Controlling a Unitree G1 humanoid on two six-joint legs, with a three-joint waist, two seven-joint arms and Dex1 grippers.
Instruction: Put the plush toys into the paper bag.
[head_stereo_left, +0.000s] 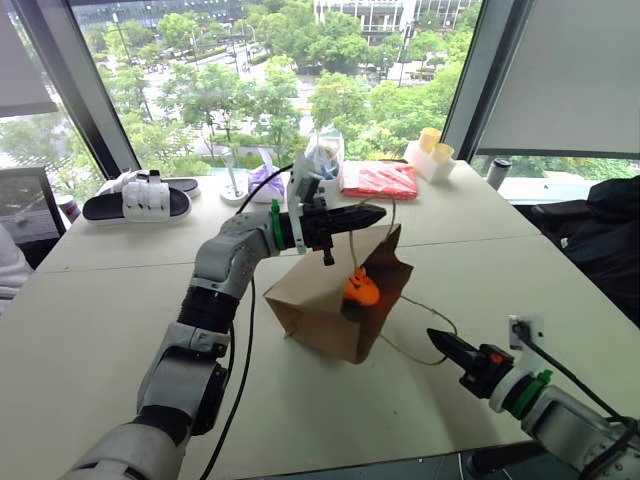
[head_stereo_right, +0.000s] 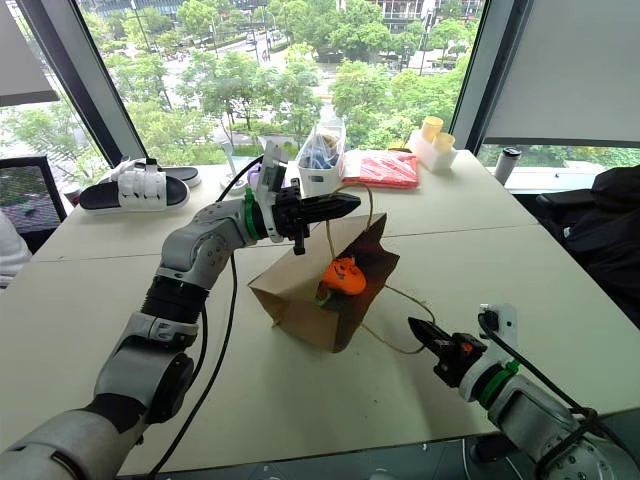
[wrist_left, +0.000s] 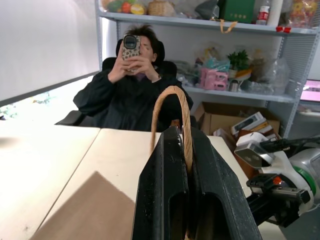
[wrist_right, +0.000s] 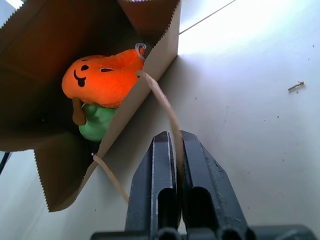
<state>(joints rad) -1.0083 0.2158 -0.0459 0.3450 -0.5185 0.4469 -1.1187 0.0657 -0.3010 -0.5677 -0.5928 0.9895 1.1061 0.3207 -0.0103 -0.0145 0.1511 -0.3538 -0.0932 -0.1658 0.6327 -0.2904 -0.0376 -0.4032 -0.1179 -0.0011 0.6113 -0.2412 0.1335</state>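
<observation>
Bright orange plush toy with dark face marks sits in the mouth of the plain brown kraft paper bag, resting on top of the lime-green rounded plush blob, which is deeper inside. Both toys are inside the bag; the orange one pokes up at the opening. The bag lies tipped on the pale beige table, mouth facing toward the robot's right side.

Left gripper is raised above the bag, pointing toward the robot's right, fingers pressed together on one thin tan cord loop handle; the loop arches up over the black fingers in the left wrist view and the cord runs down to the bag's raised edge. Right gripper is low over the table, just beside the bag's mouth, fingers together; the second tan cord handle runs from the bag's edge into the slot between them, so it looks clamped on that cord.

Further out: black-and-white slide sandal at the far left edge by the window, red flat packet, clear plastic bag with stuff inside, small yellow cups. Person in dark clothes is seated in a chair past the table end, holding a phone up. Shelving with boxes and clutter stands behind.
</observation>
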